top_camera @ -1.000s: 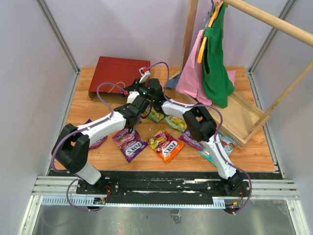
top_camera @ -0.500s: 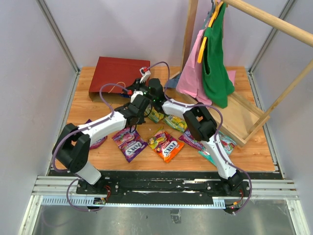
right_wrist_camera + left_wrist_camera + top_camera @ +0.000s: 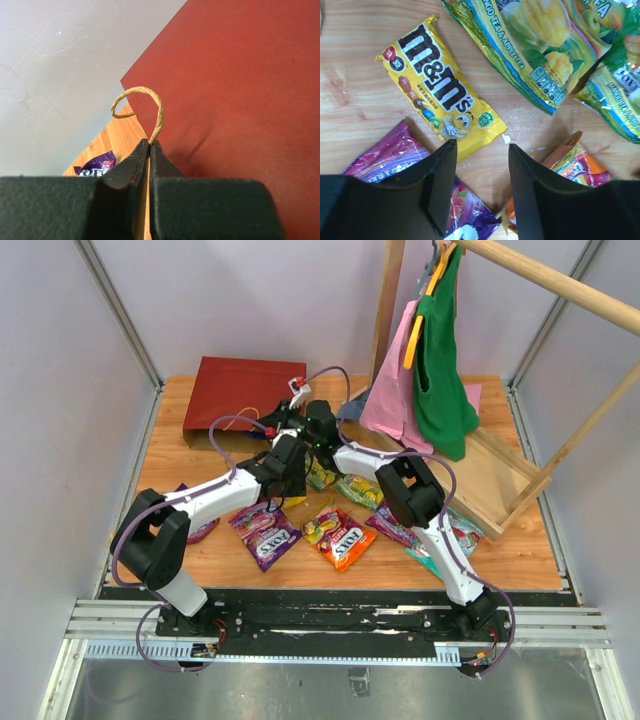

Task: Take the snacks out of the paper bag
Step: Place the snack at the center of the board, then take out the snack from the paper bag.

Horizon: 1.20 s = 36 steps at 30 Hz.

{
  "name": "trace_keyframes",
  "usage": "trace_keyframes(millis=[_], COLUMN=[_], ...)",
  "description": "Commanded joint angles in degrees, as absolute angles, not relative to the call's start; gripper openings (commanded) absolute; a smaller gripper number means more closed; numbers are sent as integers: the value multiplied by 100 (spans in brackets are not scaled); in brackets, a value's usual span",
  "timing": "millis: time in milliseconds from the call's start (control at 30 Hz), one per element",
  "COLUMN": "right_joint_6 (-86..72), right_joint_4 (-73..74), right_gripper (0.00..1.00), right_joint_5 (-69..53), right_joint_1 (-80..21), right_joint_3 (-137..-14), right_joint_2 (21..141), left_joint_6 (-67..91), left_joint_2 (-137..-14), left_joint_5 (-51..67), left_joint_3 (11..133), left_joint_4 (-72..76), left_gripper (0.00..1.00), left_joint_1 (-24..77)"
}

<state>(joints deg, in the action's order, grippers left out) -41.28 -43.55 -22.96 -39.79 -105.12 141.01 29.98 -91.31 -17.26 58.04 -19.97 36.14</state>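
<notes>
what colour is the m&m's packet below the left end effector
The m&m's packet is yellow with dark lettering, clearest in the left wrist view.

Left pincer (image 3: 482,150) parted, facing down; right pincer (image 3: 149,145) pressed shut; wrists apparently close together.

Crowded centre, open left side
Snacks (image 3: 340,536) cover the bench (image 3: 166,466) centre; bare wood lies at the left, just before the paper bag (image 3: 240,390). A wooden frame (image 3: 503,483) and hanging garments (image 3: 440,390) block the right rear. Bare wood shows between the parted fingers of the left claw (image 3: 481,151).
</notes>
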Motion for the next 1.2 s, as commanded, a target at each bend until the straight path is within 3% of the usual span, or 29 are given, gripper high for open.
trace_keyframes(millis=[0,67,133,167,233,367,667,967,1167], right_joint_6=[-4174,-4182,-4179,-4175,-4160,-4110,-3964,-3963,-3973], right_joint_4=[-4588,-4596,-4588,-4581,-4558,-4522,-4473,-4435,-4363], right_gripper=[1,1,1,1,1,1,1,1,1], right_joint_5=[-2364,-2364,-2371,-2373,-2374,-2389,-2338,-2366,-2451], right_joint_1=[-3891,-3893,-3893,-3889,-3879,-3871,-3850,-3832,-3840], right_joint_3=[-10411,-10398,-10385,-10376,-10363,-10325,-10101,-10101,-10262], right_joint_2=[13868,13861,13849,13849,13818,13753,13600,13482,13474], left_joint_6=[2985,2952,2905,2880,2842,2832,3073,3788,3963], left_joint_2=[-8833,-8759,-8605,-8499,-8187,-7413,-6269,-6098,-6796], left_joint_5=[-1567,-1564,-1620,-1670,-1788,-2017,-748,173,349], left_joint_3=[5739,5775,5827,5861,5883,5759,4689,3459,3012], left_joint_4=[-1756,-1793,-1869,-1918,-1990,-1944,-1226,23,1280], left_gripper=[55,62,89,96,99,100,96,93,84], left_joint_1=[3647,3647,3650,3648,3647,3544,2033,902,290])
